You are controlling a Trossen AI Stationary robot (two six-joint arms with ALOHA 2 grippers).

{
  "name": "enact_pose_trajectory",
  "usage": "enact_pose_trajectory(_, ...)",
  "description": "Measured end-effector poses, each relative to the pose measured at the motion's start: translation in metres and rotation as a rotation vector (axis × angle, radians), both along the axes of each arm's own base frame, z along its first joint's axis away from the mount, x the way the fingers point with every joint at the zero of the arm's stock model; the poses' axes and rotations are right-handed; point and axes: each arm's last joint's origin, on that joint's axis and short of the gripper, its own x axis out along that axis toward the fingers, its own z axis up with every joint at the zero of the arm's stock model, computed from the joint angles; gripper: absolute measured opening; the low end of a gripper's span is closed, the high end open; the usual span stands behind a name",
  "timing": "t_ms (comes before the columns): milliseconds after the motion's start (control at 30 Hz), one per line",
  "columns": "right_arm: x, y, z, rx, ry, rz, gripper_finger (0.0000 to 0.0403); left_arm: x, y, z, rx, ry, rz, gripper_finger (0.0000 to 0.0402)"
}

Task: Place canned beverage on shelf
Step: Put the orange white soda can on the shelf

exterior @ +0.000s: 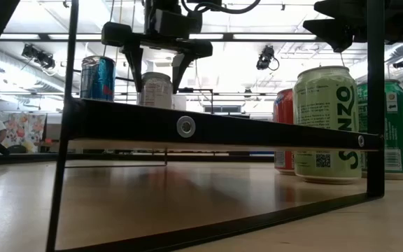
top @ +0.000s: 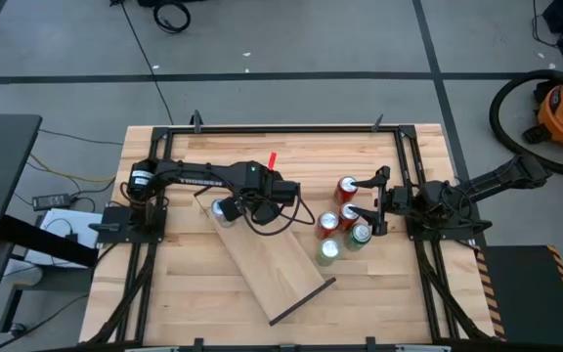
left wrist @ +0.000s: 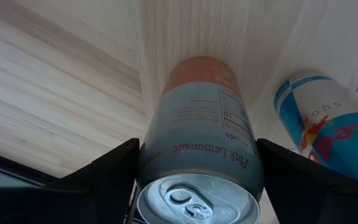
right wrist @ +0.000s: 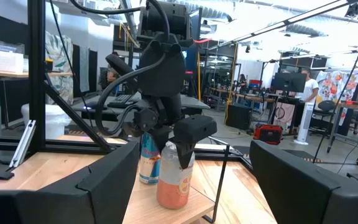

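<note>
From overhead, your left gripper (top: 225,208) hides most of the pink lemonade can (top: 225,211). The can stands upright on the shelf (top: 267,256), near its far-left end, just beside a blue can (exterior: 98,78). The jaws sit either side of it; contact is unclear. The shelf runs diagonally across the worktop (top: 184,293). Your right gripper (top: 374,200) waits with jaws apart by the cluster of cans (top: 343,223).

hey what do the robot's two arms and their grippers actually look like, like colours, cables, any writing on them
Both arms are dark, nearly black, built from jointed tube-like links. The left arm carries pale lettering along one link, too small to read, and a black cable loops loose beside its wrist. The left gripper has two chunky, angular black fingers. The right gripper is the same black, with two slim fingers seen from above.
</note>
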Motion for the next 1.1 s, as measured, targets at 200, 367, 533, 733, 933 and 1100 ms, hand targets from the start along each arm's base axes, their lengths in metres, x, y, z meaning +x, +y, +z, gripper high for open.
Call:
enact_pose_trajectory(200, 0.000, 0.000, 0.000, 0.004, 0.000, 0.001, 0.0318, 0.000, 0.000, 0.000, -0.008, -0.003, 0.015, 0.0331)
enact_pose_trajectory(367, 0.000, 0.000, 0.000, 0.004, 0.000, 0.001, 0.0318, 0.000, -0.004, -0.003, -0.029, 0.005, 0.030, 0.0381)
enact_pose_trajectory(533, 0.000, 0.000, 0.000, 0.004, 0.000, 0.000, 0.0318, -0.001, -0.012, -0.002, 0.049, -0.002, 0.016, 0.0394)
enact_pose_trajectory(733, 0.000, 0.000, 0.000, 0.004, 0.000, 0.001, 0.0318, -0.001, -0.026, -0.001, 0.061, -0.024, 0.020, 0.0396)
enact_pose_trajectory(933, 0.000, 0.000, 0.000, 0.004, -0.001, 0.001, 0.0318, 0.006, -0.039, 0.000, 0.061, -0.125, 0.025, 0.0396)
enact_pose_trajectory(1100, 0.000, 0.000, 0.000, 0.007, -0.001, 0.001, 0.0318, 0.013, -0.032, 0.012, 0.029, -0.239, 0.180, 0.0396)
